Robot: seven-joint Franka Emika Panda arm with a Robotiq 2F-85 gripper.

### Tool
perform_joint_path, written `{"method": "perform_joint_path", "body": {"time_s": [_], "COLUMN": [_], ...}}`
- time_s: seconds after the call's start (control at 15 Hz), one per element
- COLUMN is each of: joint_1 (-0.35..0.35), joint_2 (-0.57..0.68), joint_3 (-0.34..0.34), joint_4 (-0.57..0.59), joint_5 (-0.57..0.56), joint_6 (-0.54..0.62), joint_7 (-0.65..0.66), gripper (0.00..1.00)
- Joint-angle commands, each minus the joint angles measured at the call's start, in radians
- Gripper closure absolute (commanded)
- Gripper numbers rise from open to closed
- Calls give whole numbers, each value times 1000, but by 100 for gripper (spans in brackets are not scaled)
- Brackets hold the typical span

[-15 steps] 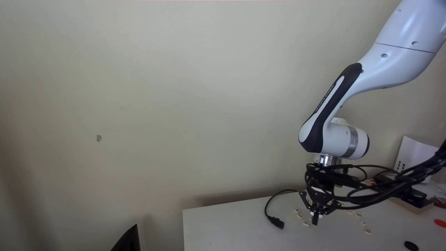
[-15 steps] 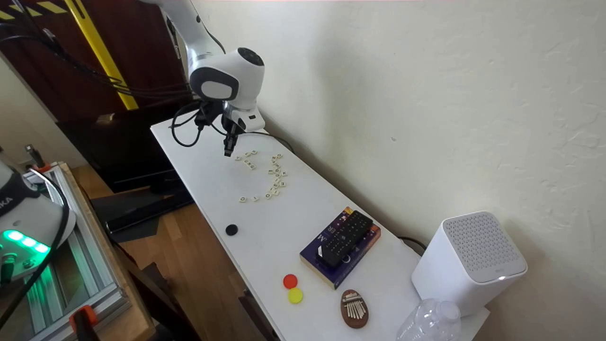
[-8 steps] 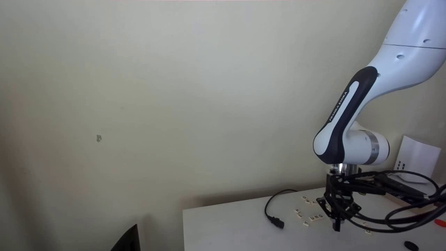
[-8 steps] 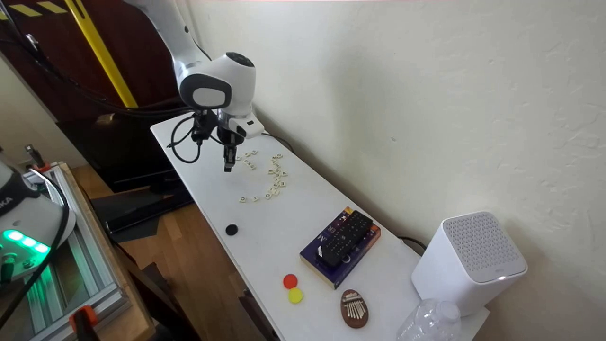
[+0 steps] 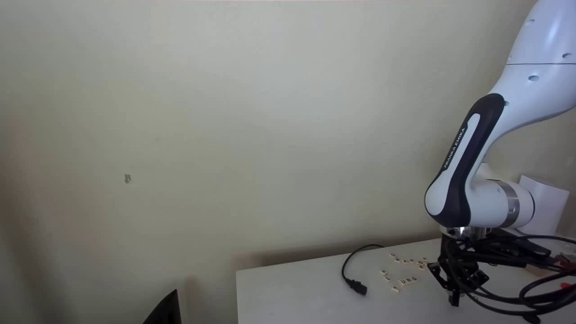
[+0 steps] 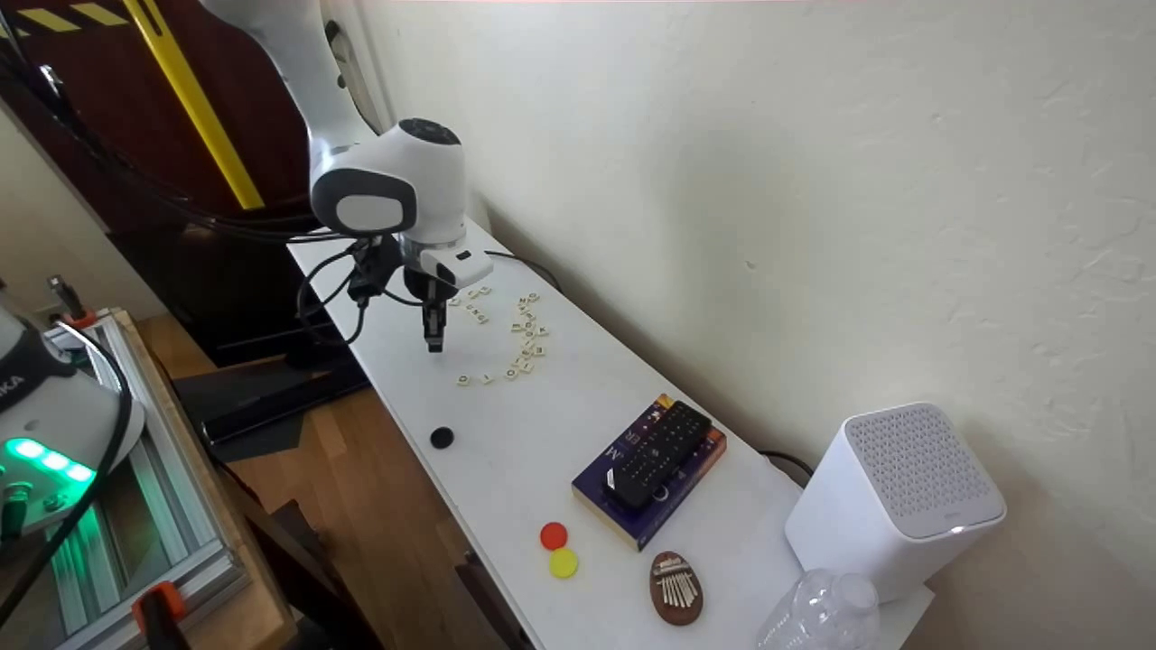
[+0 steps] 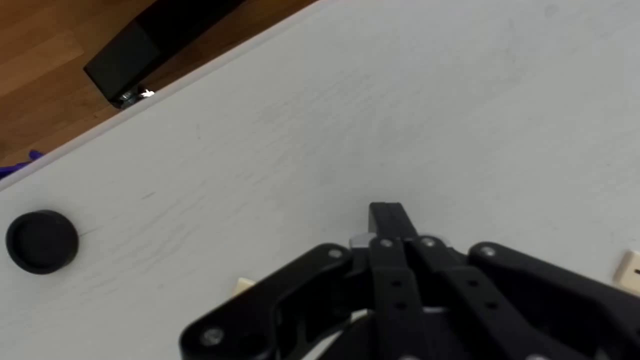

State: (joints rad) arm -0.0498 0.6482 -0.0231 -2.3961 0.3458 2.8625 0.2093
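White tabletop (image 7: 280, 150) stretches between closed jaws and its edge (image 7: 165, 95).

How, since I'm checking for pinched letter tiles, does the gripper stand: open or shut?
Shut: in the wrist view the gripper has its fingertips together, nothing visible between them.

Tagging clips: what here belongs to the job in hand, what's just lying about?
Probably the job (nearest the shut jaws):
letter tiles

Probably just lying about:
black cap
red disc
yellow disc
book
remote
thumb piano
white box
clear bottle
black cord
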Motion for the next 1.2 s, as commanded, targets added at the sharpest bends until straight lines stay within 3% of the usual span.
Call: {"method": "perform_joint_path", "body": {"time_s": [0.0,0.73,1.13], "joint_1": [-34,-69,-104], "joint_2": [-48,-77,-57], "joint_3": [0,-55,-43], "joint_4": [-79,-128,-106], "joint_5": [-14,-36,-32], "joint_6": [48,110,126], "joint_7": [-13,-35,-57], "gripper": [100,100,100]}}
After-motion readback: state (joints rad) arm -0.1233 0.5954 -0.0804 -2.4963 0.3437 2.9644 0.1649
